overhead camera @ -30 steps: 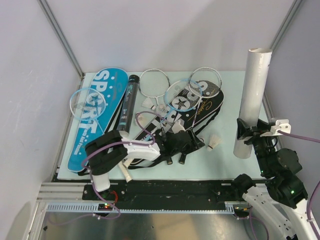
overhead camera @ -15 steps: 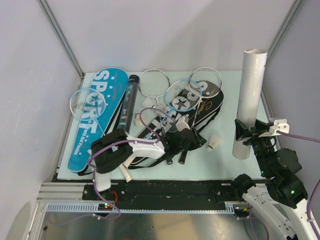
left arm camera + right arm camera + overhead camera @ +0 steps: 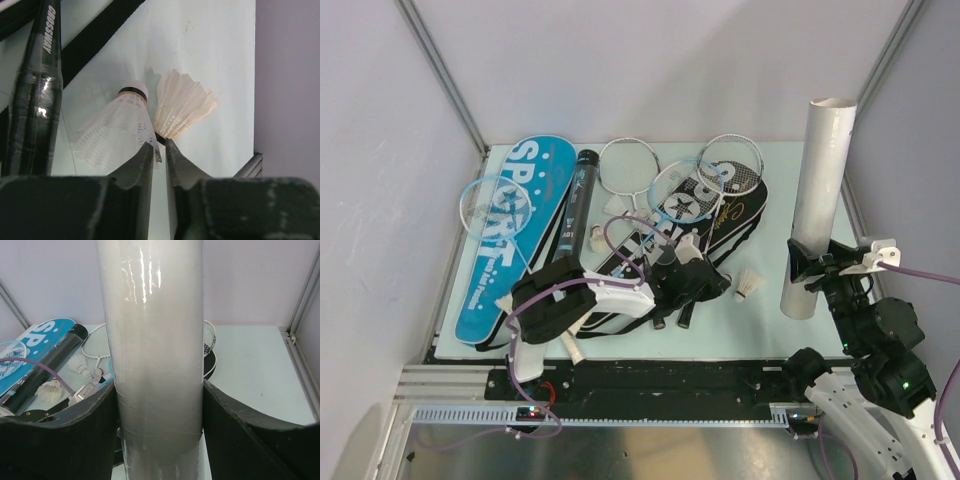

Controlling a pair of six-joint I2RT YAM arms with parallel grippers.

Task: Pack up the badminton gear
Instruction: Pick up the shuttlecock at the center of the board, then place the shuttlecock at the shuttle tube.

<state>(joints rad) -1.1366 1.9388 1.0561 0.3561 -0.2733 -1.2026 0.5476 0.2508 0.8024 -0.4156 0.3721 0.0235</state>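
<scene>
— Grey-walled booth, pale-green table (image 3: 770, 325), gear spread across it and nothing seen packed. Landmark taken: the black racket bag (image 3: 745, 215), mid-table. Report the arms.

— The left gripper (image 3: 718, 286) hangs over the near right corner of the black racket bag. On the wrist view its fingers (image 3: 136, 170) are drawn to a narrow slit. The skirt of a banded shuttlecock (image 3: 117, 127) laps into that slit, so I judge it pinched. A feather shuttlecock (image 3: 182, 105) sits base-first at the same slit. Whether it is gripped or only lying beyond cannot be told.

— The right?

— The right gripper (image 3: 803, 268) is well to the right of the bag. Its fingers (image 3: 75, 435) are clamped on either side of the white tube (image 3: 817, 200). The tube stands nearly upright, mouth up. Its foot is well above the table.

— Remainder?

— The blue racket bag (image 3: 515, 220) lies left of the black one, with the black tube (image 3: 577, 205) between them. Rackets (image 3: 630, 168) lie across the black bag's far end.

— Step in hand?

— In my judgement, loading shuttlecocks into the white tube. The tube's mouth stands high and to the right of the bag, so the next move calls for raising the left gripper to it. The shuttlecock should be turned head-down and centred over the opening before the fingers let go. The right fingers must hold the tube steady throughout. A pinch on the skirt is a light hold, so slippage on the way is the risk noted.
</scene>
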